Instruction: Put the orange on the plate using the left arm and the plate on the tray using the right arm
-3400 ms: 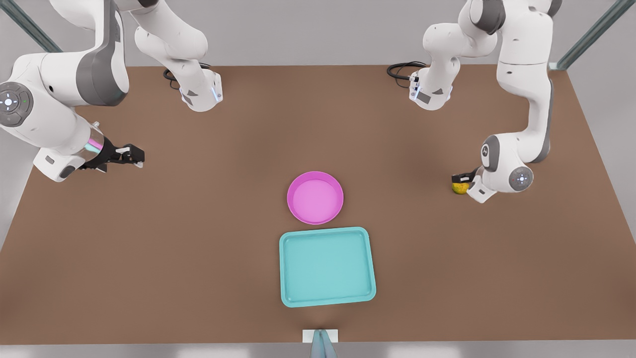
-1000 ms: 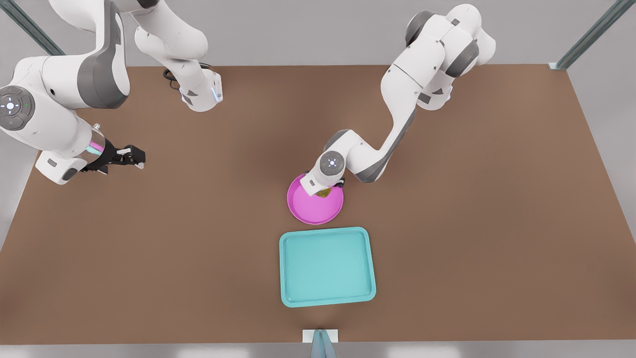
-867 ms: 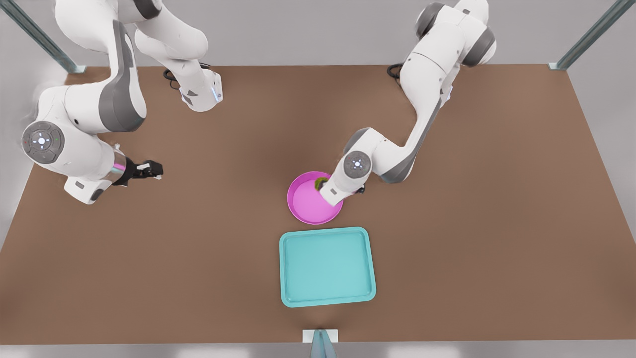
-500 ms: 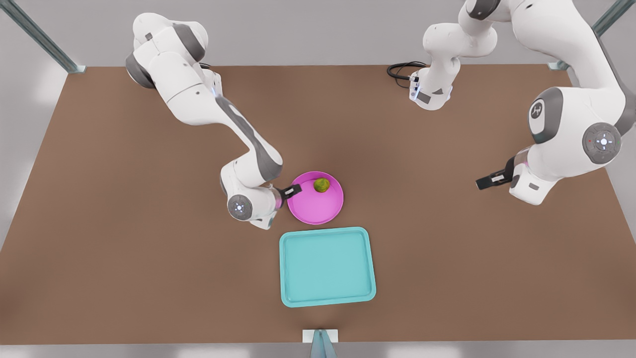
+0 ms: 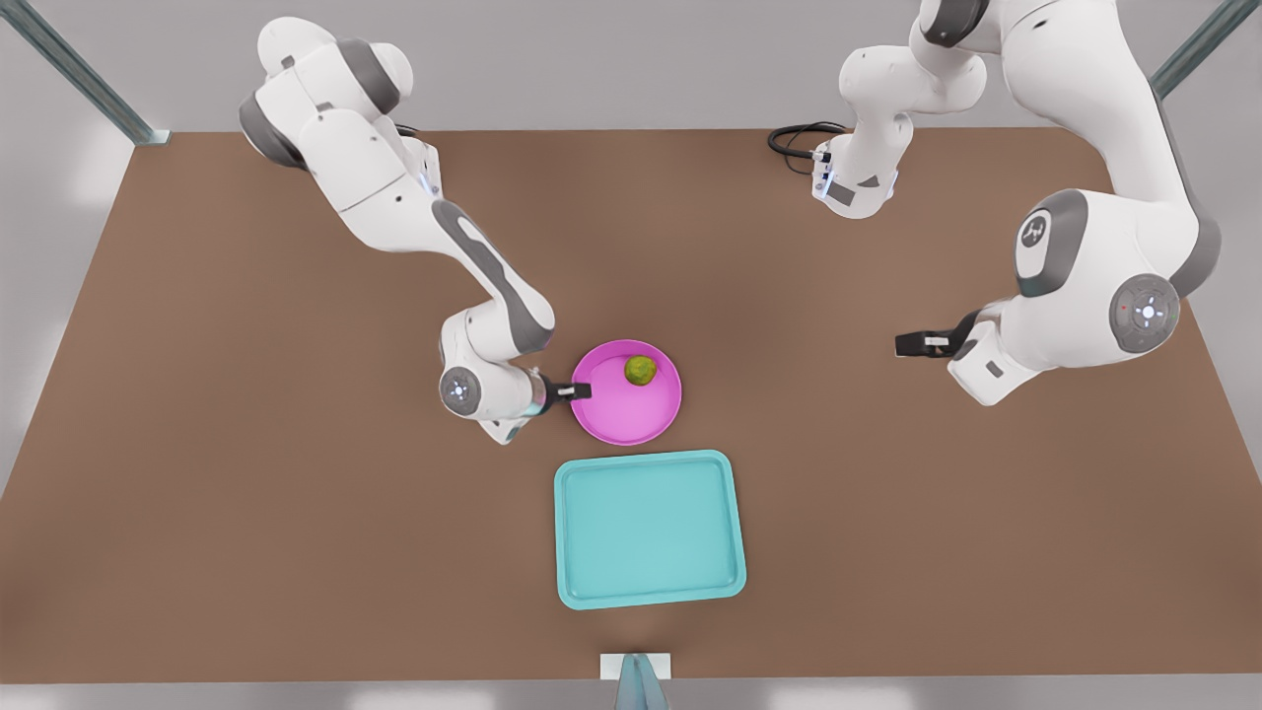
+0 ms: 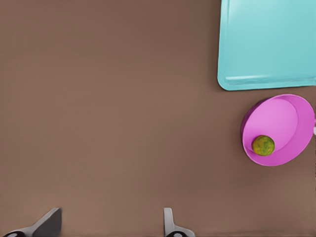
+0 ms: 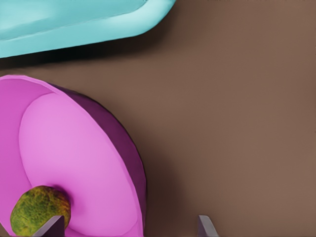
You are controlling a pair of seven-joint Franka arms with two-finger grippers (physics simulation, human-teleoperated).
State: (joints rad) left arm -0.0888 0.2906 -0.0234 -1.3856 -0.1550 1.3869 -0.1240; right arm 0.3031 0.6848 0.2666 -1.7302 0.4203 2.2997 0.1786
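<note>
The orange (image 5: 640, 370) lies inside the pink plate (image 5: 631, 422), near its far rim, with nothing holding it. The teal tray (image 5: 648, 528) sits just in front of the plate. My right gripper (image 5: 578, 391) is at the plate's rim on the front view's left. In the right wrist view its open fingers straddle the plate's (image 7: 74, 148) rim, beside the orange (image 7: 39, 210) and near the tray (image 7: 74, 24). My left gripper (image 5: 912, 343) hovers open far off at the front view's right. The left wrist view looks down on the orange (image 6: 263, 145), the plate (image 6: 281, 118) and the tray (image 6: 269, 39).
Both arm bases (image 5: 399, 187) (image 5: 856, 182) stand at the table's back edge, each with a black cable (image 5: 794, 138) beside it. A small white block (image 5: 635, 666) sits at the front edge. Brown tabletop (image 5: 246, 493) stretches wide on both sides of the tray.
The left arm carried the orange from the table's right side onto the plate, let go and withdrew. The right arm swung in, and its gripper has settled at the plate's rim.
</note>
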